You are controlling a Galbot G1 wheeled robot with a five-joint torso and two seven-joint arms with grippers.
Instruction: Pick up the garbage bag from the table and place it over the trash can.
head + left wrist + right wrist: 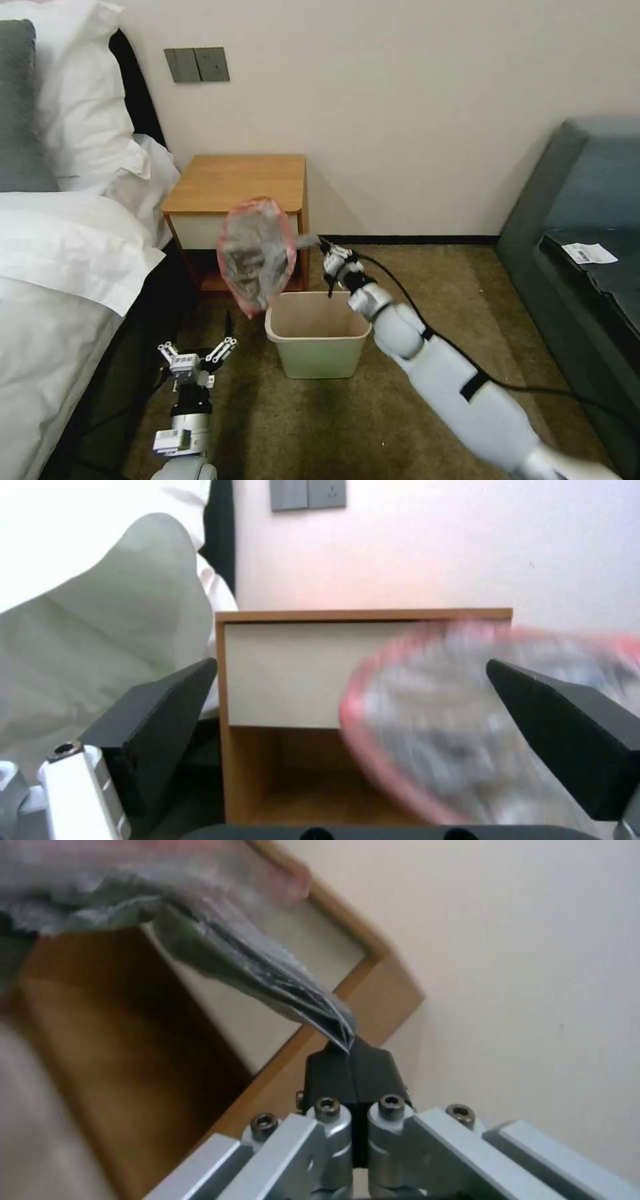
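Observation:
The garbage bag is crinkly grey-clear plastic with a red edge. It hangs in the air in front of the table, above the left rim of the trash can. My right gripper is shut on a pinched corner of the garbage bag, to the bag's right. My left gripper is open, high over the carpet, left of the trash can. In the left wrist view the garbage bag billows blurred in front of the table, beyond the open fingers.
A bed with white bedding runs along the left. A dark sofa stands at the right with a paper label on it. A black cable trails from my right arm across the brown carpet.

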